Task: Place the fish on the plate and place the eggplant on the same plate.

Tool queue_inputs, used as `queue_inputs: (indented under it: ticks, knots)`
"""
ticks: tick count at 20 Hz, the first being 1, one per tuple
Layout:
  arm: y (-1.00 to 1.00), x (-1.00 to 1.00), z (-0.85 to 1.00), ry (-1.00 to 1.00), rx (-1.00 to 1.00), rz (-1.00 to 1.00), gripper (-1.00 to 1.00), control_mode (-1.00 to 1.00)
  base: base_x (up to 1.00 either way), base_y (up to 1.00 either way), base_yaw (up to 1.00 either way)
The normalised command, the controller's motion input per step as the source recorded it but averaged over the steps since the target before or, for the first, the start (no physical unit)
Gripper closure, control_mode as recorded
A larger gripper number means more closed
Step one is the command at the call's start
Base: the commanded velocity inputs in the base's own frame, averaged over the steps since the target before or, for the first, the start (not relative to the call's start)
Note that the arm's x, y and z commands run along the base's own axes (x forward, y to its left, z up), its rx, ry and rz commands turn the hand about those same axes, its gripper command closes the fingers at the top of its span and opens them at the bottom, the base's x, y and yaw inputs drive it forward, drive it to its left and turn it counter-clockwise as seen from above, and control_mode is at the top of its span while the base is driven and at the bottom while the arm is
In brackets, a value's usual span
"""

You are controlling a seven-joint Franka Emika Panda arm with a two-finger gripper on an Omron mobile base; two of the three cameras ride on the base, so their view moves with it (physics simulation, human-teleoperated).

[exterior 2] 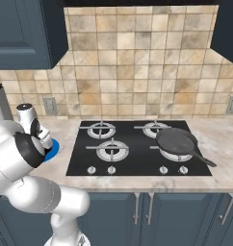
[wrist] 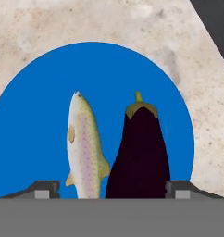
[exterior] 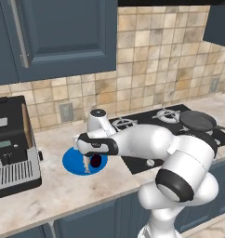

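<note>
The bright blue plate [exterior: 71,162] lies on the counter left of the hob, and its edge peeks out behind the arm [exterior 2: 53,147]. On the plate [wrist: 44,106] the silvery fish [wrist: 85,148] and the dark purple eggplant [wrist: 139,152] lie side by side, the eggplant to the fish's right. My gripper [wrist: 111,189] hovers just above them with its jaws wide apart, both things between the fingertips [wrist: 42,187] and neither pinched. From the left base view the gripper [exterior: 90,160] points down over the eggplant [exterior: 96,161] and the fish [exterior: 86,166].
A grey appliance [exterior: 12,153] stands at the counter's left end, close to the plate. The black hob [exterior: 147,128] begins right of the plate, and a dark frying pan [exterior 2: 177,140] sits on its right front burner. Tiled wall and cabinets stand behind.
</note>
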Motion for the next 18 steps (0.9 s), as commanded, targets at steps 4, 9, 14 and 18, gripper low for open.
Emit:
queue_inputs:
  ticks: [4, 9, 14, 18]
  knots:
    - [-0.03, 0.0, 0.1, 0.0, 0.0, 0.0, -1.0, -1.0, 0.0, 0.0, 0.0]
    - [-0.31, -0.17, 0.76, 0.01, 0.0, 0.0, -1.0, -1.0, 0.0, 0.0, 0.0]
    - [-0.41, -0.63, 0.62, 0.0, 0.0, 0.0, -1.0, -1.0, 0.0, 0.0, 0.0]
    - [-0.49, -0.98, 0.28, 0.01, 0.0, 0.0, -1.0, -1.0, 0.0, 0.0, 0.0]
